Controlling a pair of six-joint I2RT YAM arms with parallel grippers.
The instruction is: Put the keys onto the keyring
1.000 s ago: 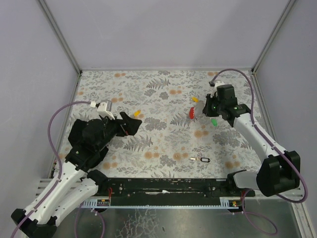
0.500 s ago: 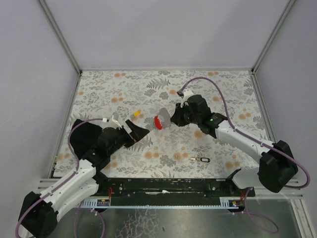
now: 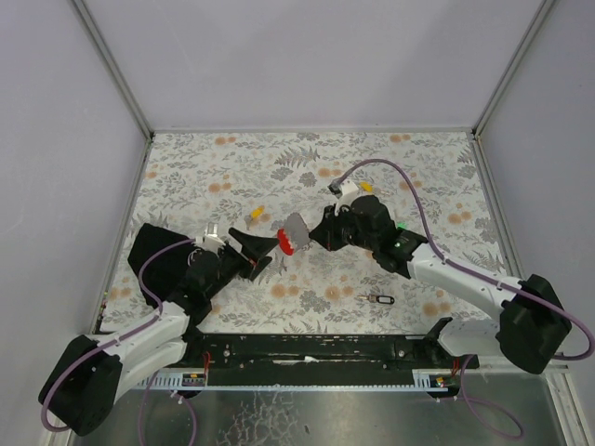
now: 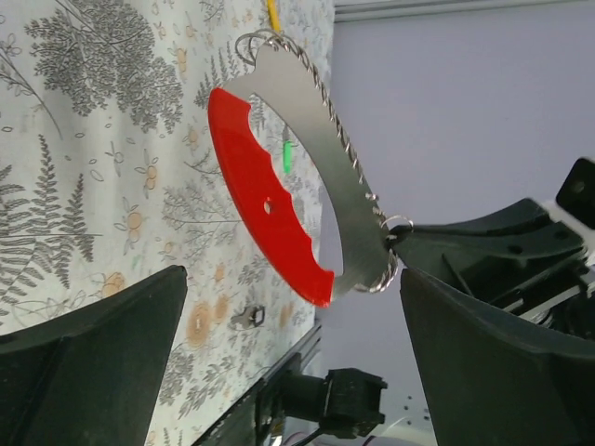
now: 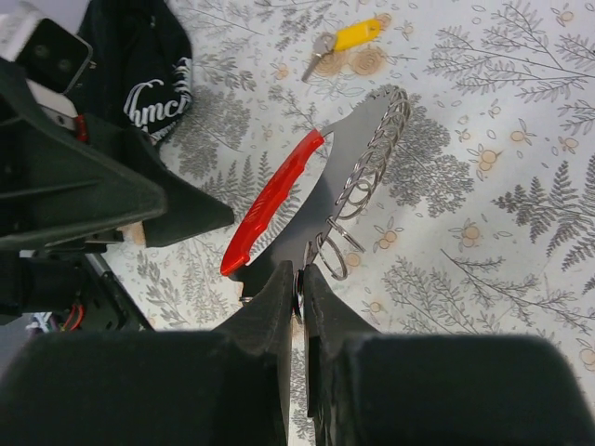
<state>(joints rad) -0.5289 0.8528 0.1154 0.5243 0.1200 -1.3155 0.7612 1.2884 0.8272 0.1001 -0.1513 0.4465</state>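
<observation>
From the overhead view I have the keyring (image 3: 290, 232) just left of centre of the frame, over the flowered worktop (image 3: 186, 167), caught between my two arms. The right end effector (image 3: 311, 236) comes in from the right and is clenched on the keyring's grey end. The left end effector (image 3: 268, 251) faces it from the left, released, with its jaws spread wide and its upper fingertip right beside the red edge. I cannot tell from here whether they touch. The left wrist view fills in what the overhead one blurs. It shows the keyring's red arc with a scalloped inner edge, the grey plate behind it, and a run of wire rings down the plate's outer edge. The whole piece hangs upright in the gap ahead of my open fingers (image 4: 93, 353). The right wrist view shows the grip itself, with the two fingers pressed together on the lowest ring end, and the red strip and wire coils slant up from there. The overhead view gives the loose keys. A yellow key (image 3: 257, 213) lies just above the left fingers, a second yellow key (image 3: 367, 186) lies above the right wrist, and the black-headed key (image 3: 376, 298) lies low and right of centre, well apart from both end effectors.
</observation>
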